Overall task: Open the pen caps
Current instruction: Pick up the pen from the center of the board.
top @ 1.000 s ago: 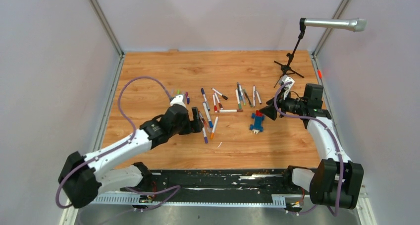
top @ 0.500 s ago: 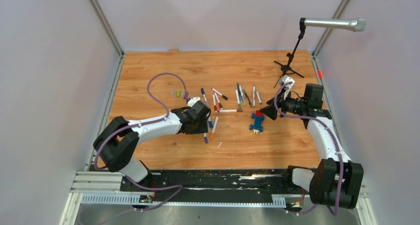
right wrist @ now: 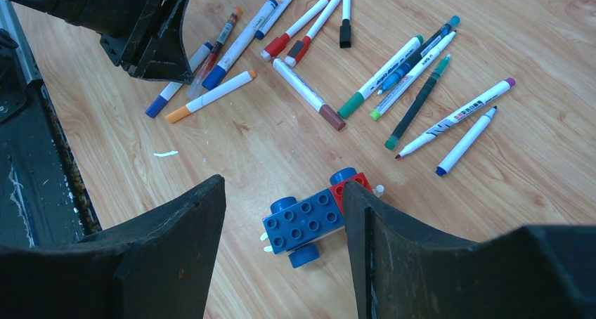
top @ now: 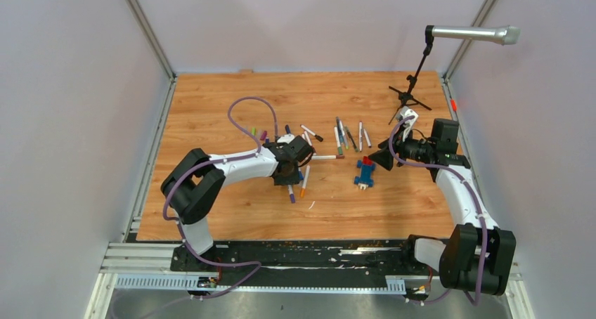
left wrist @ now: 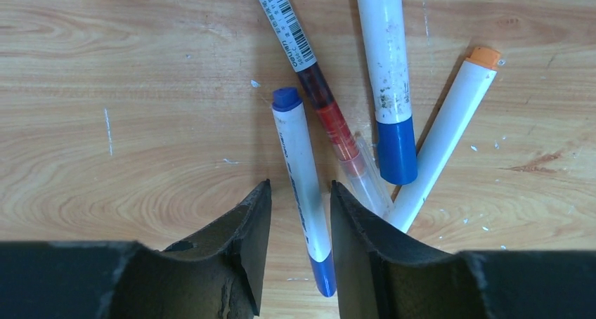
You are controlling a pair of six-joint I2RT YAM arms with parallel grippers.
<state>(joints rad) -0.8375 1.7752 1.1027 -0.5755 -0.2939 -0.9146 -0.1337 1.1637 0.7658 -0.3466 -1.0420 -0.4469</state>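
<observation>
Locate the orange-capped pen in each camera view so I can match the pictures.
Top external: the orange-capped pen lies centre, just right of the left gripper.
Left wrist: the pen slants right of centre.
Right wrist: the pen lies upper left.
Shared landmark: the left gripper, next to it in all three.

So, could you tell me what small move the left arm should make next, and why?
I'd say close the left gripper on the blue-capped pen: its white barrel lies between the fingers, with bare table showing on one side, so it does not look gripped yet. A firm hold should come before pulling a cap.
</observation>
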